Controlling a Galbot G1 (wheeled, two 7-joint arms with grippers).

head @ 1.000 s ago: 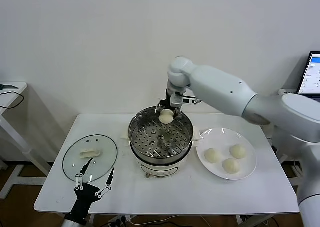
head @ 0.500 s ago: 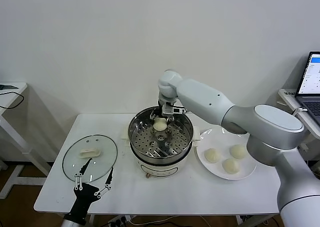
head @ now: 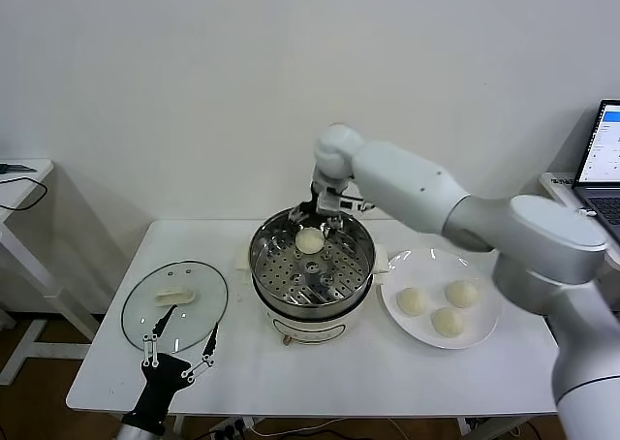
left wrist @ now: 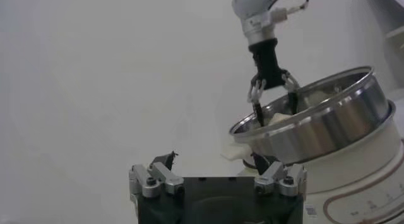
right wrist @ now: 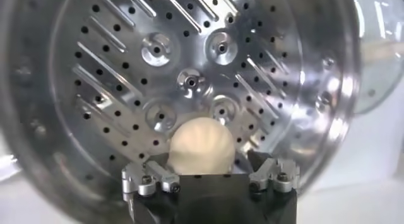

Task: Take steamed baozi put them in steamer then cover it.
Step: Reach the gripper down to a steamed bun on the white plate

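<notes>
The steamer [head: 312, 311] stands mid-table, and one steamed baozi [head: 309, 239] lies on its perforated tray near the back rim. Just above that baozi hangs my right gripper [head: 321, 210], open, its fingers spread to either side and apart from it. The right wrist view shows the same baozi [right wrist: 202, 145] resting on the tray [right wrist: 158, 86] between the open fingers. Three more baozi [head: 447, 320] sit on the white plate [head: 436, 264] to the right. The cover [head: 174, 304], a glass lid, lies flat on the left. My left gripper [head: 181, 348] waits open at the front left, holding nothing.
A laptop [head: 603, 154] stands on a side surface at the far right. A small white side table [head: 19, 183] is at the far left. The white table's front edge [head: 320, 401] runs under my left wrist.
My right gripper has opened and let go of the baozi, which now rests on the tray near the back. The gripper has risen slightly. The left arm has not moved.
</notes>
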